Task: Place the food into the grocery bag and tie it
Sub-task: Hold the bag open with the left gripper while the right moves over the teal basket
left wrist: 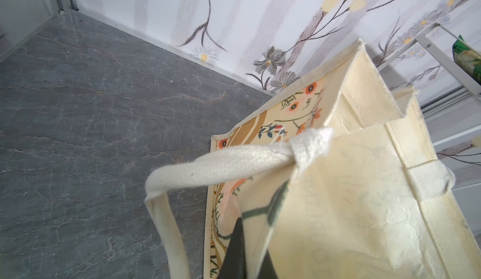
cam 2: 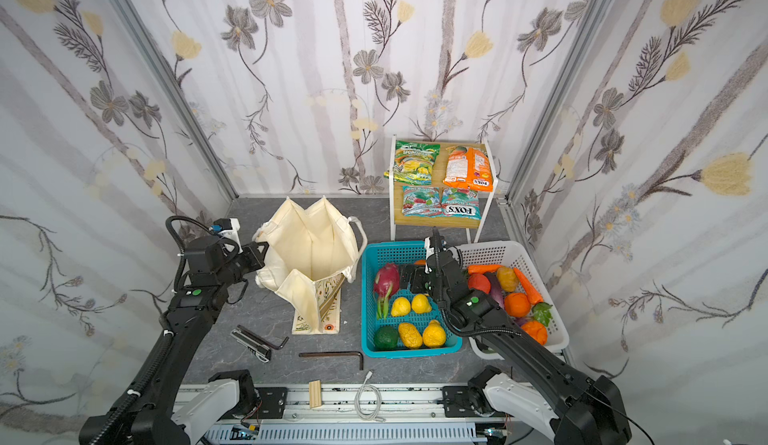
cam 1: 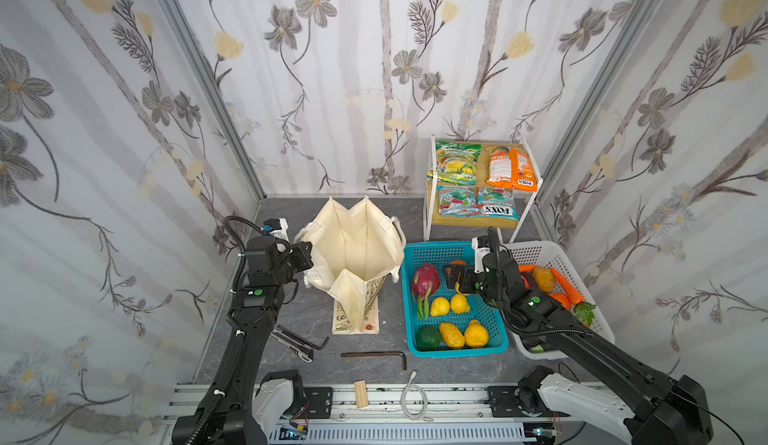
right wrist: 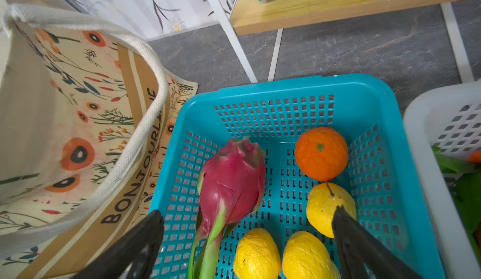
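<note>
Grocery bag [cam 1: 353, 252] stands upright on the tabletop [cam 1: 299, 339], left of the teal basket [cam 1: 432, 252], with its mouth facing up. The opening's long axis runs near to far, and the near end panel sags outward. In the left wrist view I see the left gripper [left wrist: 243, 220] clenched on the bag's left wall, just beside the rope handle [left wrist: 221, 165].

The right gripper [right wrist: 247, 215] hangs over the teal basket, released, with the jaws spread wide. In the right wrist view the dragon fruit [right wrist: 231, 186] lies between the two fingers; I cannot tell whether they touch it. Its long axis runs near to far, green stalk toward the near side, and it lies by the basket's left wall.

The lemons [cam 1: 451, 306] and the orange [right wrist: 321, 154] lie in the same basket. The snack packets [cam 1: 478, 181] lie flat on the shelf [cam 1: 473, 225] at far right. The white basket [cam 1: 557, 256] stands just right of the teal one.
</note>
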Controlling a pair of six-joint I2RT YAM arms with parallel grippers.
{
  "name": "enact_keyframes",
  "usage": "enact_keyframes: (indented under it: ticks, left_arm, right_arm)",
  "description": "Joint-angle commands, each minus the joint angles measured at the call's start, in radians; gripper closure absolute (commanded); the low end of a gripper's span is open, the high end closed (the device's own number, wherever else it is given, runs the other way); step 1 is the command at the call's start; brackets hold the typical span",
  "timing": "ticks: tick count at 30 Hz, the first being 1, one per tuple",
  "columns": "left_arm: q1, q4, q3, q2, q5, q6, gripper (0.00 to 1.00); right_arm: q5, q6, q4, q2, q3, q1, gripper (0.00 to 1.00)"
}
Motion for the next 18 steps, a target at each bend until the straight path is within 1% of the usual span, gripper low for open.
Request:
enact_keyframes:
  ticks: [1, 3, 7, 9, 12, 14, 16, 18]
  left_arm:
    - [0.001, 0.028, -0.005, 0.003, 0.014, -0.008, 1.0]
    - [-0.002, 0.028, -0.007, 0.004, 0.02, -0.01, 1.0]
    - [-0.011, 0.028, -0.007, 0.004, 0.021, -0.01, 1.0]
    - [-0.014, 0.028, -0.007, 0.004, 0.023, -0.009, 1.0]
    - [-0.014, 0.028, -0.007, -0.002, 0.024, -0.004, 1.0]
    - [-0.016, 0.027, -0.008, -0.005, 0.022, -0.003, 1.0]
    - [-0.016, 0.027, -0.01, -0.005, 0.019, -0.002, 1.0]
    - [-0.018, 0.025, -0.012, -0.003, 0.012, -0.002, 1.0]
  right_arm:
    - [-0.07, 0.036, 0.023, 0.043, -0.005, 0.001, 0.0]
    - [-0.078, 0.03, 0.001, 0.065, -0.014, 0.001, 0.0]
    - [-0.013, 0.011, -0.083, 0.091, -0.033, 0.0, 0.02]
    - [0.017, 0.011, -0.109, 0.092, -0.038, 0.001, 0.07]
    - [0.067, 0.03, -0.12, 0.106, -0.047, 0.001, 0.1]
    - [0.064, 0.035, -0.12, 0.131, -0.05, -0.001, 0.13]
    - [0.056, 0.035, -0.129, 0.162, -0.051, 0.0, 0.21]
    - [0.052, 0.036, -0.132, 0.181, -0.06, 0.0, 0.22]
